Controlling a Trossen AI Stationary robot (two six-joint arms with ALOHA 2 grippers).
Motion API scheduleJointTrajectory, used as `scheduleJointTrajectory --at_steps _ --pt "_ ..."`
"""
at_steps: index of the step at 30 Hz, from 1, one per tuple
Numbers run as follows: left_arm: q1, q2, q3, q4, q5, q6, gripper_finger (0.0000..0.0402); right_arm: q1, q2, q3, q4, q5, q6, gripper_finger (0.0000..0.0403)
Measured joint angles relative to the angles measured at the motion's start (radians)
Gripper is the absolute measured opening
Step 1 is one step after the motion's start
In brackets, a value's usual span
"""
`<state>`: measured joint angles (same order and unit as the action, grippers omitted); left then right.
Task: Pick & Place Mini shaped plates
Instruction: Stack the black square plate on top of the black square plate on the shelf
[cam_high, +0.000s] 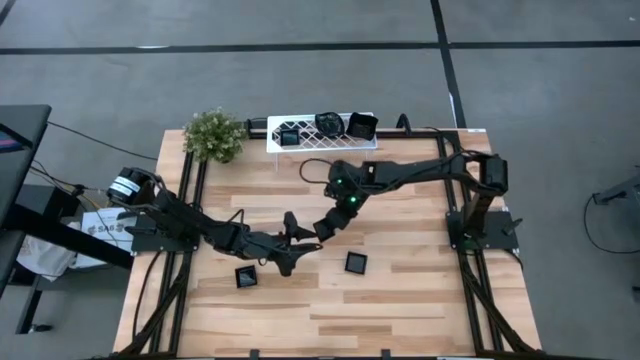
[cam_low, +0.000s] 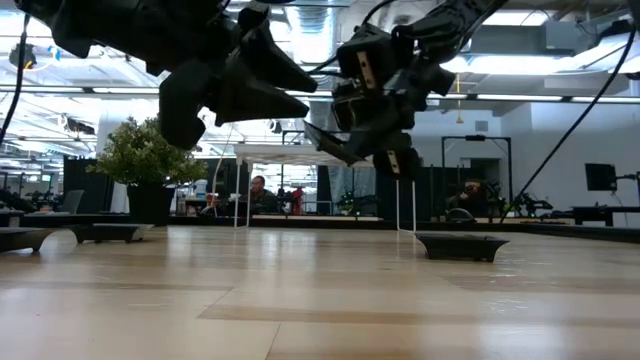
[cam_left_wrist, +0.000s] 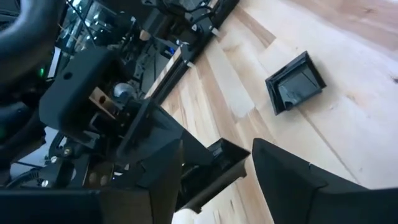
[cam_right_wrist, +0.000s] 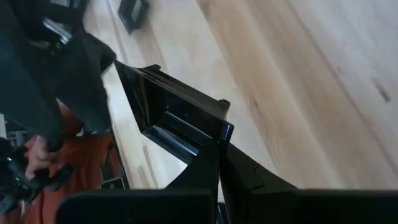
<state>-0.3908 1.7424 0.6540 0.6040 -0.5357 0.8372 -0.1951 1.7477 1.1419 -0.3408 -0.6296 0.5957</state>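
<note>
mid-table, above the boards | right gripper (cam_high: 322, 229) clamped on a square plate (cam_right_wrist: 177, 118), held aloft | left gripper (cam_high: 293, 236) spread, plate's free edge between its fingers | left nearer | three plates lie on the table (cam_high: 420, 300)

Left gripper (cam_high: 293, 240) fingers parted, facing the clamped right gripper (cam_high: 325, 228).

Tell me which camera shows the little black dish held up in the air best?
The right wrist view: the square plate fills it, pinched at its rim by the right tool. High and low views show only a dark sliver; the left wrist view shows it edge-on.
</note>
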Motion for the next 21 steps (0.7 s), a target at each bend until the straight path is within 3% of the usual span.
scheduleJointTrajectory --at_steps 21 --pt "0.011 0.0 0.0 -0.013 0.13 -0.094 0.0158 0.048 -0.004 0.0 0.005 -0.065 -0.027 0.0"
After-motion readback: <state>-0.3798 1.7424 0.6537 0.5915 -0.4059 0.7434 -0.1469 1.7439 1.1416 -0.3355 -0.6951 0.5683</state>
